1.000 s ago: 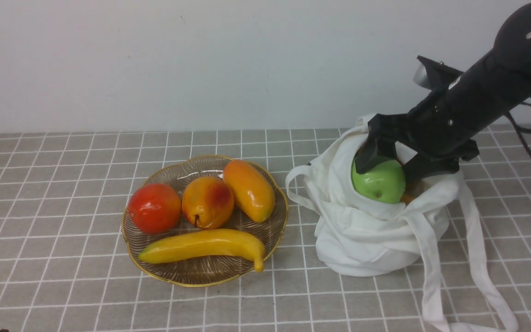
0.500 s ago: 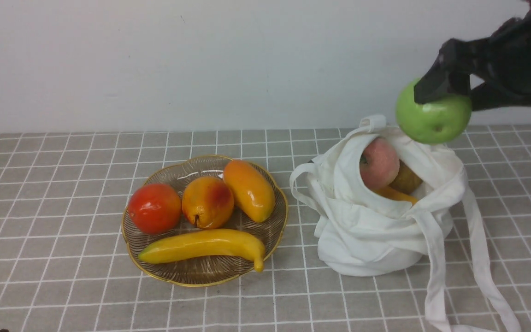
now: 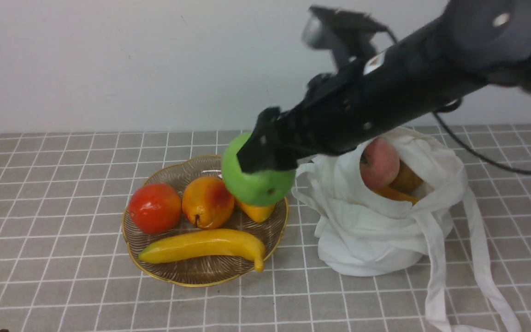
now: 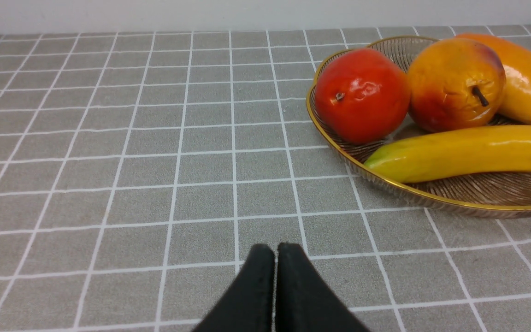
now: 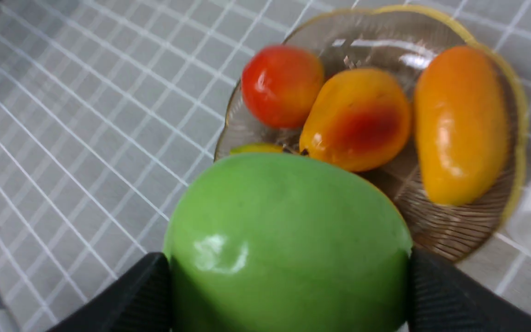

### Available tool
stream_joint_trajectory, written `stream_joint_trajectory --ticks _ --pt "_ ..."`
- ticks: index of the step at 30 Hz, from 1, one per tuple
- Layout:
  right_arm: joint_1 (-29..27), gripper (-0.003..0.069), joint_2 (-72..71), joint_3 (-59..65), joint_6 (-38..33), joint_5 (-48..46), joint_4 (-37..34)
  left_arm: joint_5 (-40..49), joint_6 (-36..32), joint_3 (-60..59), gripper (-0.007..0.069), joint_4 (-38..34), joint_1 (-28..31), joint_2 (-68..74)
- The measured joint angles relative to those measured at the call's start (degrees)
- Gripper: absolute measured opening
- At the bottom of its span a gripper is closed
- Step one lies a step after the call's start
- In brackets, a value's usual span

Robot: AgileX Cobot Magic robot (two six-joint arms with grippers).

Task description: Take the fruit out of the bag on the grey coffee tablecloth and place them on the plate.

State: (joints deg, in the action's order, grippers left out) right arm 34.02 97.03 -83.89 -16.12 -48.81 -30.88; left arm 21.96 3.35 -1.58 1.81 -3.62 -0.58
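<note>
My right gripper point(image 3: 265, 161) is shut on a bright green apple point(image 3: 258, 186) and holds it in the air above the right part of the plate point(image 3: 201, 274). In the right wrist view the green apple point(image 5: 288, 240) fills the space between both black fingers. The white bag point(image 3: 367, 240) stands right of the plate on the grey coffee tablecloth point(image 3: 62, 184); a pink-red apple point(image 3: 378, 163), a yellow-brown fruit point(image 3: 406, 177) and an orange piece point(image 3: 397, 194) show in its mouth. My left gripper point(image 4: 274, 251) is shut and empty, low over the cloth beside the plate point(image 4: 431, 196).
On the plate lie a red fruit point(image 3: 154, 208), an orange-red pear point(image 3: 207, 202), a banana point(image 3: 205, 245) and a mango point(image 3: 256, 212) partly hidden behind the green apple. The bag's long straps point(image 3: 436, 286) trail toward the front right. A white wall closes the back.
My right gripper lifted the green apple out of the bag, then carried it left and down to above the plate. The pink-red apple and the other fruit in the bag became visible.
</note>
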Motion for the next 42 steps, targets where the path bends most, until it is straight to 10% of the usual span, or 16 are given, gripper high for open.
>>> stream_joint_trajectory --ticks 35,42 --pt "8.0 0.0689 15.6 0.0 -1.91 12.08 9.93 0.0 0.0 0.0 -0.0008 0.0 0.0 0.0" --pt "8.0 0.0463 -3.49 0.0 14.63 3.86 31.32 0.0 0.0 0.0 -0.0008 0.0 0.0 0.0"
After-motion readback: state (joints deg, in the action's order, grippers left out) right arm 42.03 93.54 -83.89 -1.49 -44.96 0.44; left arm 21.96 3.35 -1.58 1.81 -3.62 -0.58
